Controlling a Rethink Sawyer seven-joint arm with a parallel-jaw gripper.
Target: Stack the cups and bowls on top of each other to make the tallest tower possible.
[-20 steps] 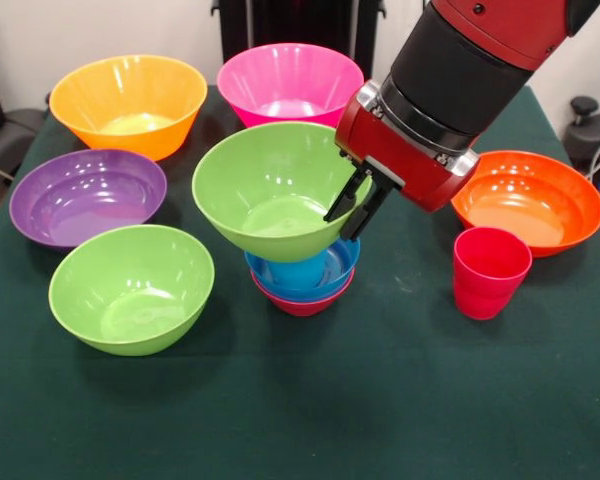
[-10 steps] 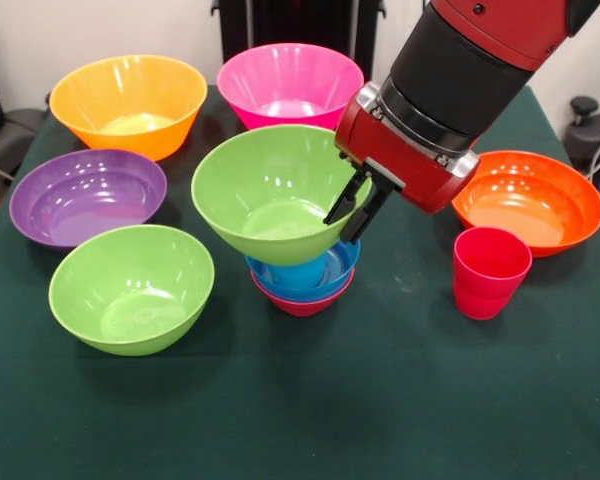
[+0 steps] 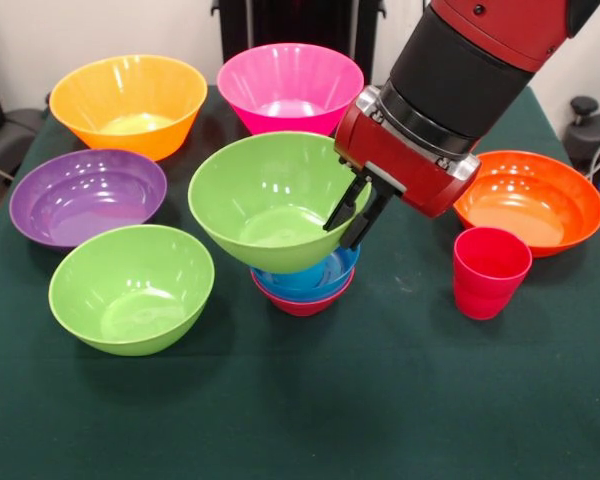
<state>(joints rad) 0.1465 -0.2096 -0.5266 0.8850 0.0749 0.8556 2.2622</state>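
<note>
The red and black arm reaches down from the upper right, and its end effector [image 3: 351,213] pinches the right-hand rim of a lime green bowl [image 3: 270,200], one dark finger inside the bowl and the other outside against its wall. That bowl sits over the tower [image 3: 305,280], tipped slightly so its rim rides higher on the end effector's side, and its base hides most of what lies beneath. Below it the tower shows a small blue bowl [image 3: 325,277] nested in a small red bowl [image 3: 302,303], which rests on the dark green table [image 3: 380,400] near the middle; a patch of lighter blue inside the blue bowl could be the blue cup, though too little of it shows to be sure. The red-pink cup [image 3: 490,270] stands upright on its own to the right of the tower, apart from it and just in front of the orange bowl [image 3: 528,200]. A second lime green bowl [image 3: 130,287] sits to the front left, with the purple bowl [image 3: 87,196] just behind it. The large yellow-orange bowl [image 3: 128,103] is at the far left and the pink bowl [image 3: 290,85] at the far centre, behind the held bowl. All the loose bowls stand open side up, each on the table by itself.
</note>
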